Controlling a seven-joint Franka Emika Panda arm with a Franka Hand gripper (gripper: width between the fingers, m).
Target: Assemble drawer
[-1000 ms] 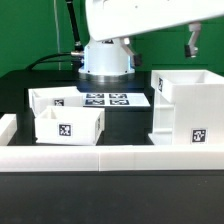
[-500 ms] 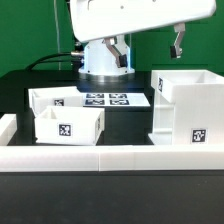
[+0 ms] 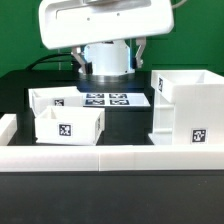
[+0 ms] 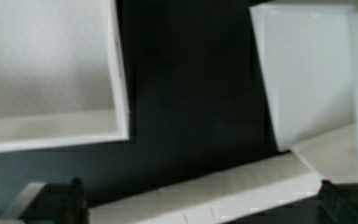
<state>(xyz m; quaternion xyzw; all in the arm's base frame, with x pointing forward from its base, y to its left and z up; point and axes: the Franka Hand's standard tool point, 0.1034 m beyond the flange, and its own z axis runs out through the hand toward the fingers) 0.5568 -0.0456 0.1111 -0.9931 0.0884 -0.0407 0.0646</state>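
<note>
The drawer's parts stand apart on the black table. The large white cube case (image 3: 186,106) is at the exterior view's right. Two open-topped trays are at its left, one in front (image 3: 68,126) and one behind it (image 3: 48,98). My gripper (image 3: 109,58) hangs above the middle of the table, open and empty, touching nothing. In the wrist view the gripper (image 4: 197,198) has its dark fingertips (image 4: 62,196) wide apart, with a tray (image 4: 48,70) and the case (image 4: 314,70) close by.
The marker board (image 3: 105,99) lies flat between the trays and the case. Low white wall segments (image 3: 110,156) edge the table's front and sides; one shows between the fingers in the wrist view (image 4: 211,190). The robot base (image 3: 105,62) stands behind.
The arm has swung toward the exterior view's left, carrying the open gripper from above the case to above the table's middle. The drawer parts have not moved.
</note>
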